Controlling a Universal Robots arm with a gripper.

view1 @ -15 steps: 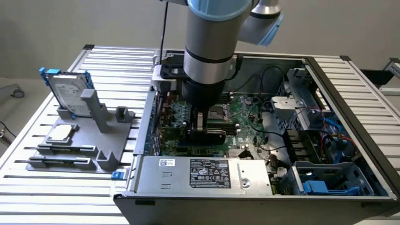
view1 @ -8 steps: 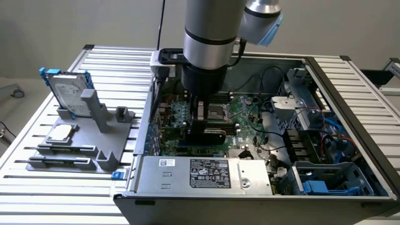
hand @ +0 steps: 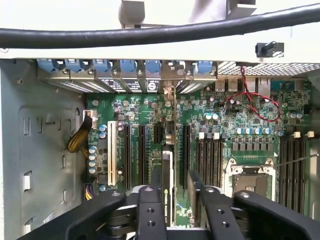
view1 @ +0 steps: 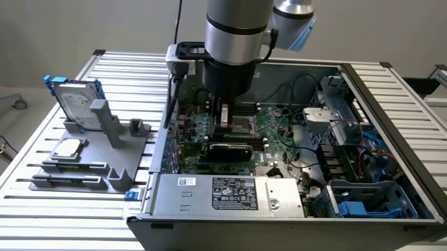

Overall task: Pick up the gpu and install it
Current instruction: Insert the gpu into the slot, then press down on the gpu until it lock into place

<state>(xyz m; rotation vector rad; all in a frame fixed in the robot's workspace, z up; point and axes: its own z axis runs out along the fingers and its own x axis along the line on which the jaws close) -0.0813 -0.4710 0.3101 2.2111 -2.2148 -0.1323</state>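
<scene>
Ext. view's left: hard drive [view1: 73, 102], well apart. Mid-frame, the claw [view1: 223, 119] is down inside the PC case [view1: 377, 112], over the mobo [hand: 240, 125]. Gpu [hand: 167, 180] stands on edge directly under it, between the fingers [hand: 150, 210], long axis along the slots [hand: 141, 155] & parallel to the finger faces. Jaws part open, wider than the card, gap on one side, so no firm grip seen; can't tell if card's seated.

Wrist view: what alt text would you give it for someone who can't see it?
Looking straight down into an open computer case, the robot's black hand hangs open over a green motherboard, with the gpu standing edge-on on the board between its fingers. A thick black cable crosses the picture.
</scene>
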